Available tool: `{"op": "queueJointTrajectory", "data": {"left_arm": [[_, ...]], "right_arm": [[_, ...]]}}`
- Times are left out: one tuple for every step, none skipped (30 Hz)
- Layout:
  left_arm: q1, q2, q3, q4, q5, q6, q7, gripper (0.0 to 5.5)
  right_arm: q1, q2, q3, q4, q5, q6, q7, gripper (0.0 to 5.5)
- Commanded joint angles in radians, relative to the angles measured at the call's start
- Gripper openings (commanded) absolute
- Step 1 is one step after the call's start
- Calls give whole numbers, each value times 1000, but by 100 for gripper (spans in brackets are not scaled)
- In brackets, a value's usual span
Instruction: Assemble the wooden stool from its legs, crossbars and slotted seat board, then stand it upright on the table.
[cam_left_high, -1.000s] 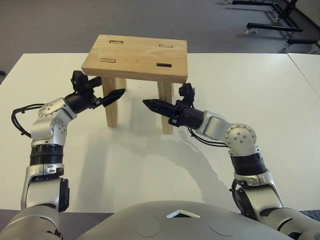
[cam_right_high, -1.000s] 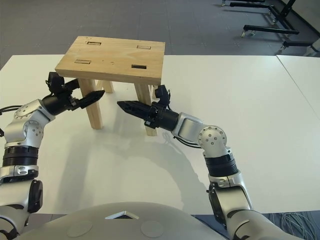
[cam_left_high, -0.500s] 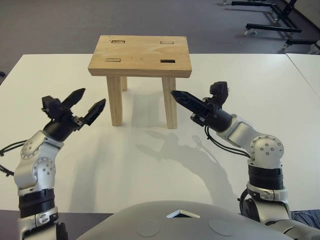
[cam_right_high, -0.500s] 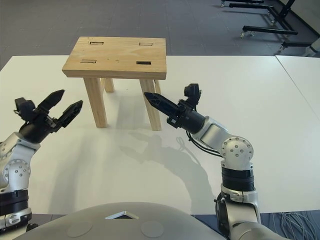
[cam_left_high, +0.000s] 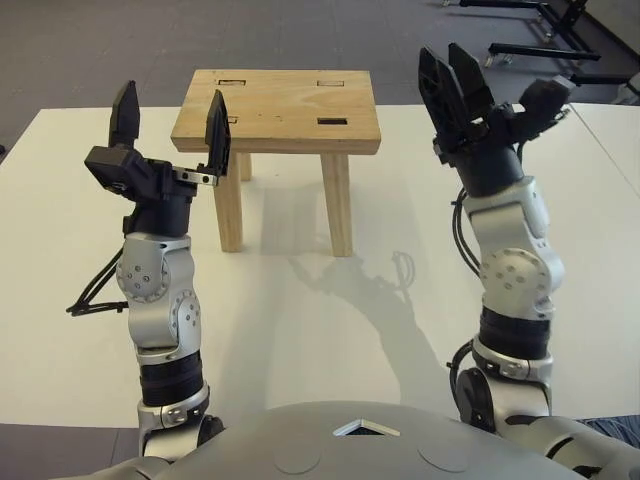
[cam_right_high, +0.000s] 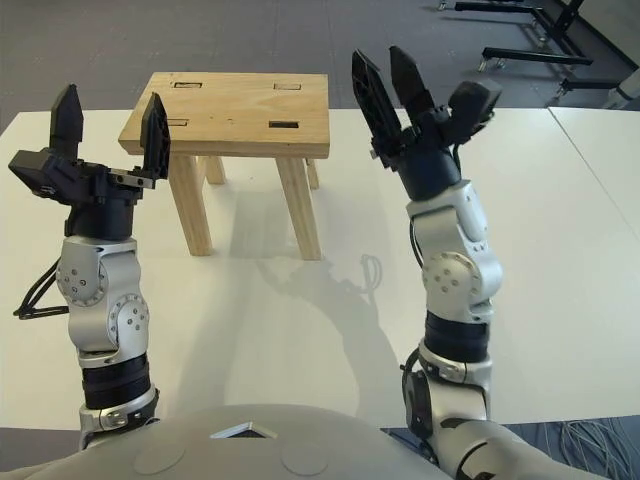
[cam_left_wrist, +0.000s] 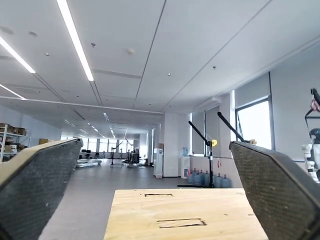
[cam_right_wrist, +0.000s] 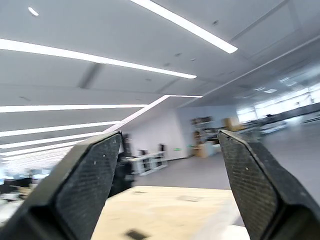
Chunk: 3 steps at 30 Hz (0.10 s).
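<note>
Stool looks done
Stool (cam_left_high: 278, 110) upright on table (cam_left_high: 300, 330); left gripper (cam_left_high: 170, 100) and right gripper (cam_left_high: 445, 58) spread, empty. I'd lower them wide of it.

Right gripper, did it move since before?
Yes. The right gripper lifted away from the front leg of the stool and now points up, open, right of its seat.
</note>
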Motion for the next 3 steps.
{"op": "queueJointTrajectory", "data": {"left_arm": [[-108, 60, -36, 59, 130, 3, 39, 539], [-123, 66, -40, 67, 142, -7, 43, 539], [-135, 70, -41, 78, 155, -19, 53, 539]], "right_arm": [[-86, 63, 89, 193, -371, -284, -128, 353], [-88, 72, 90, 213, -402, -317, -142, 353], [-91, 79, 91, 233, -428, -345, -153, 353]]}}
